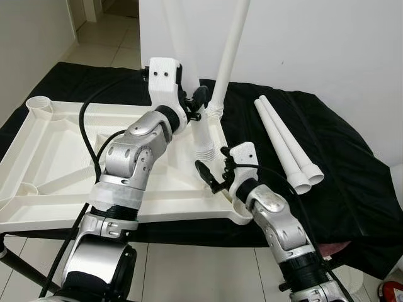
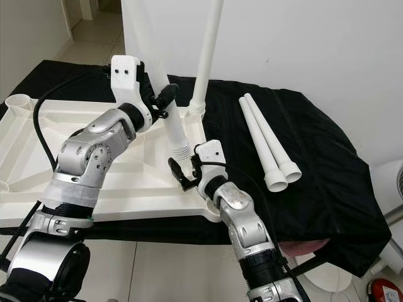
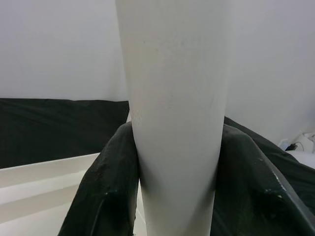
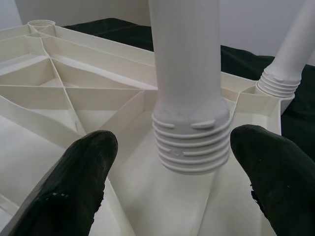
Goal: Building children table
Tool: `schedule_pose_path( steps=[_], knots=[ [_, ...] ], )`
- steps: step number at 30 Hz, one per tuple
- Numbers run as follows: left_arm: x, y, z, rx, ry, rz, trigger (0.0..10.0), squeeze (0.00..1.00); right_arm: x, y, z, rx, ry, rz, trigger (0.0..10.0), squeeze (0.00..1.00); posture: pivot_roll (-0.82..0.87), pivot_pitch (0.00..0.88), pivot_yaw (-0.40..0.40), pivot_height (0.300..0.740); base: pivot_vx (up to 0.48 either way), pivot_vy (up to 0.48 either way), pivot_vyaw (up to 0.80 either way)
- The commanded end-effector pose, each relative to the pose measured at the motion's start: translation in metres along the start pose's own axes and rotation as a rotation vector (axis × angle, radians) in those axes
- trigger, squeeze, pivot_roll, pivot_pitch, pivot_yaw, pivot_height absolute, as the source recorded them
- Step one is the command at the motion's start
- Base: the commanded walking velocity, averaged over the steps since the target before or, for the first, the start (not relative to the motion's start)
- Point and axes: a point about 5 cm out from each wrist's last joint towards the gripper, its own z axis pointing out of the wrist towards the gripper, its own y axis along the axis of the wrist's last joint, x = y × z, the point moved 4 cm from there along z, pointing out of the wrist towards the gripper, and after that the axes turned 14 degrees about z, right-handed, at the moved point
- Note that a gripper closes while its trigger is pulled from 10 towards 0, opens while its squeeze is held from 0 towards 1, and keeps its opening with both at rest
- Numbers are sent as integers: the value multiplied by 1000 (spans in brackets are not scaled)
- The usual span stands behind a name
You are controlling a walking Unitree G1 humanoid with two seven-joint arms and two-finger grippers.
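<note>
On the worktop draped in black cloth (image 1: pixel 352 189) lies the white plastic children's tabletop (image 1: pixel 50 151), turned underside up, its ribbed panels and corner sockets exposed. One long white plastic leg tube (image 1: pixel 230 56) stands upright in the far right corner socket, against the white wall (image 1: pixel 327 44).

My left pincer (image 1: pixel 200 102) is clamped on a second white plastic leg tube (image 1: pixel 203 135) — in the left wrist view both black fingers (image 3: pixel 110 182) press against the tube's sides. This tube is tilted, its threaded end (image 4: pixel 191 145) pointing down over the tabletop's inner surface near the right edge, between the occupied far socket and the near right corner socket (image 1: pixel 242 214). Whether the threaded end touches the plastic below cannot be determined.

My right pincer (image 1: pixel 214 170) is spread wide, holding nothing. In the right wrist view its two black fingertips (image 4: pixel 81 177) sit on either side of the threaded end, clearly apart from it. The right arm reaches in from the near right corner of the tabletop.

Two spare white leg tubes (image 1: pixel 286 148) lie side by side on the black cloth to the right of the tabletop, touching each other, flared open ends toward me — well apart from both pincers.
</note>
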Motion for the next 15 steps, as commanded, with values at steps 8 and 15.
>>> schedule_pose_path(
  steps=[8,15],
  knots=[
    [-23,5,3,-35,-17,61,10000,0,-11,11,15,-24,-90,-77,10000,0,9,0,-129,740,0,0,0],
    [-40,2,2,-40,-44,81,10000,0,-17,17,25,-34,-132,-89,10000,0,19,0,-131,740,0,0,0]
  ],
)
